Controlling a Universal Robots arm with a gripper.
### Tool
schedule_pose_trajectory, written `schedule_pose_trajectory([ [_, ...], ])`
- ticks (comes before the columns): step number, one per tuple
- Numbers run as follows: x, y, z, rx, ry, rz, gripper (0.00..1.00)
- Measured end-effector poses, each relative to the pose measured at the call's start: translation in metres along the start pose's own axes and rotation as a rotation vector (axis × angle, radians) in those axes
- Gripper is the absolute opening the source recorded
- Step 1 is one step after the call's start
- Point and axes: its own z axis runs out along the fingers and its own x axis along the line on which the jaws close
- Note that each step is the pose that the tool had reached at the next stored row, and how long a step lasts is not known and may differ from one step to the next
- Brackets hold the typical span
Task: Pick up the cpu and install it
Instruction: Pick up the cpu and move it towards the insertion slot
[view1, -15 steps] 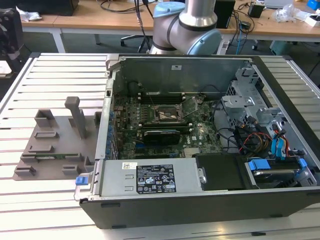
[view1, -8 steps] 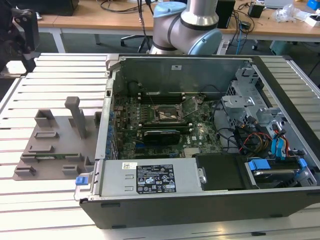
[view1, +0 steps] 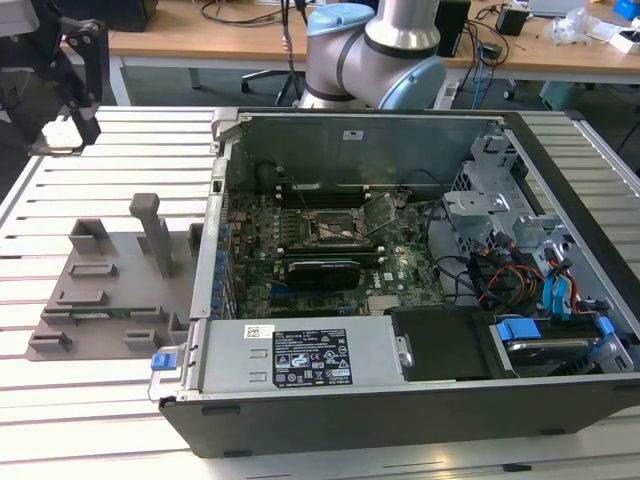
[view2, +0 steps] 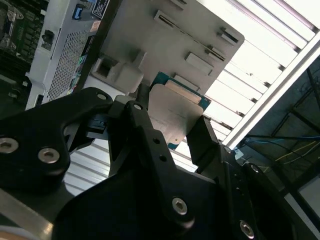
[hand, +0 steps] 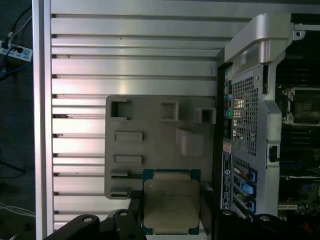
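Note:
The cpu (hand: 171, 204), a flat square chip with a pale metal top and a thin teal-green rim, sits between the black fingers of my gripper (hand: 171, 222) in both wrist views. The gripper (view2: 172, 127) is shut on the cpu (view2: 175, 112) and holds it above the grey fixture plate (hand: 150, 130). In the exterior view the gripper (view1: 70, 135) hangs high over the table at that view's left, well away from the open computer case (view1: 400, 400). The dark cpu socket (view1: 330, 228) on the motherboard lies bare, its metal latch frame (view1: 385, 210) raised.
The grey fixture plate (view1: 100, 290) with posts and slots lies on the slatted aluminium table (view1: 60, 400) beside the case. Inside the case are a black card (view1: 320, 270), a power supply (view1: 300, 355), drive bays and cables (view1: 520, 280). The arm's base (view1: 375, 60) stands behind the case.

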Motion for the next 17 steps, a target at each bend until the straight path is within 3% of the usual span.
schedule_pose_trajectory([
  [3, -0.0123, 0.0, 0.0003, -0.0001, 0.0003, 0.0, 0.55],
  [17, -0.0459, 0.0002, 0.0011, 0.0, 0.0017, 0.0, 0.55],
])
